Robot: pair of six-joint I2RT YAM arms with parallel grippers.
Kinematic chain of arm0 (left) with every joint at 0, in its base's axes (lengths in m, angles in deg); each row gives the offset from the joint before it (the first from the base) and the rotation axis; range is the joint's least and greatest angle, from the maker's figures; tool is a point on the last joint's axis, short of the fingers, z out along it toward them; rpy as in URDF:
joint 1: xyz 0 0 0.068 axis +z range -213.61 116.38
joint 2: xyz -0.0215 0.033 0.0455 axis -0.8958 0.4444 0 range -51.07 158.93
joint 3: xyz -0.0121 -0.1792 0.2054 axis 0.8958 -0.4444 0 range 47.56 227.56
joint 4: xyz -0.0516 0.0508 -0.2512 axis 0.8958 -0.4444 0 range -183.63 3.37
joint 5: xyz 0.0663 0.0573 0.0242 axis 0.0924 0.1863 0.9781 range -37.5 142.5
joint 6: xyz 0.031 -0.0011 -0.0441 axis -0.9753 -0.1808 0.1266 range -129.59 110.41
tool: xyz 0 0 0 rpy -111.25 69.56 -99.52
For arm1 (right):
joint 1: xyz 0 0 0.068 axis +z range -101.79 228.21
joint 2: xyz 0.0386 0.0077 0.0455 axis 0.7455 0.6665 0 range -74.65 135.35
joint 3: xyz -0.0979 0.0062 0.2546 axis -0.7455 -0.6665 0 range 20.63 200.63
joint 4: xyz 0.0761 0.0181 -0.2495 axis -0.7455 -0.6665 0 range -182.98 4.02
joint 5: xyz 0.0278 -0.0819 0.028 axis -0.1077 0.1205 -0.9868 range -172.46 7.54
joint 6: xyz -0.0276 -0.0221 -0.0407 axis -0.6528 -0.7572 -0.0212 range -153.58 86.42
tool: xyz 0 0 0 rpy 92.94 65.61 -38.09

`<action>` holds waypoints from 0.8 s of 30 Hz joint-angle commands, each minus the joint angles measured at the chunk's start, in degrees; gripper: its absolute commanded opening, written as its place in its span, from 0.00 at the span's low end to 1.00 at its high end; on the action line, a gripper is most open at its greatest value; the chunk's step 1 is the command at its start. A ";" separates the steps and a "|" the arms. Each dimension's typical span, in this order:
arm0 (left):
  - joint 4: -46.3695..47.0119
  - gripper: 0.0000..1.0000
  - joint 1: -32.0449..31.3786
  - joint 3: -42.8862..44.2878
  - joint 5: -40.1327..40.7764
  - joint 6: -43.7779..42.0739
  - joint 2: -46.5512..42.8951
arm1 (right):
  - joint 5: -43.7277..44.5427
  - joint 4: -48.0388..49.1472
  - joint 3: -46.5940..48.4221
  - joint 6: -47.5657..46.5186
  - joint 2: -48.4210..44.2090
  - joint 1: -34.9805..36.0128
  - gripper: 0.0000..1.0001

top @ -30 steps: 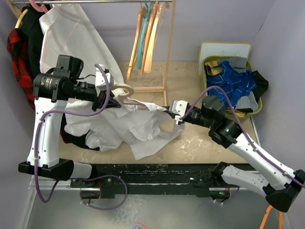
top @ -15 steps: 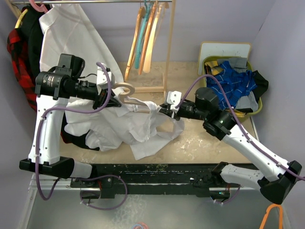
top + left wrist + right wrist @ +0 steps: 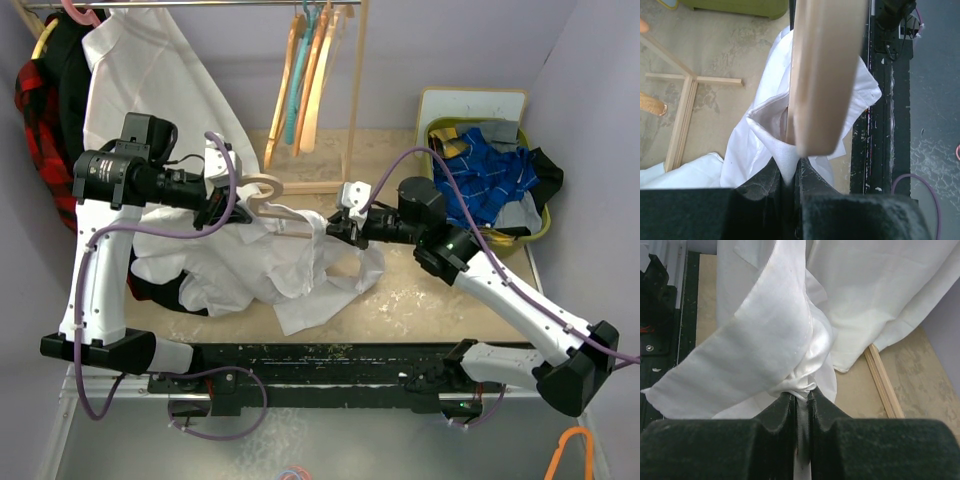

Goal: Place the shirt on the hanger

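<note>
The left gripper (image 3: 222,210) pinches the shirt (image 3: 270,265) by its collar, right against the wooden hanger (image 3: 262,190). At the hanger's 4 o'clock, the right gripper (image 3: 335,228) is clamped on bunched shirt cloth. Between them the shirt sags onto the table (image 3: 430,300).

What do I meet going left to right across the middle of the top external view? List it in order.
red plaid garment → left gripper → tan wooden hanger → right gripper → green basket holding blue cloth. The shirt spans both grippers, so it is left out.
</note>
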 commanded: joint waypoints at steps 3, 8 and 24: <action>4.54 0.00 -1.27 0.51 -7.44 0.46 -0.19 | -9.81 11.12 3.22 3.37 1.24 2.30 0.00; 7.32 0.33 -1.27 -1.14 -0.11 3.73 -0.86 | -0.73 14.00 -2.25 6.03 -2.62 2.26 0.00; 11.79 0.34 12.61 -10.10 19.91 0.96 -3.18 | 19.19 2.59 -12.92 14.79 -22.71 2.26 0.00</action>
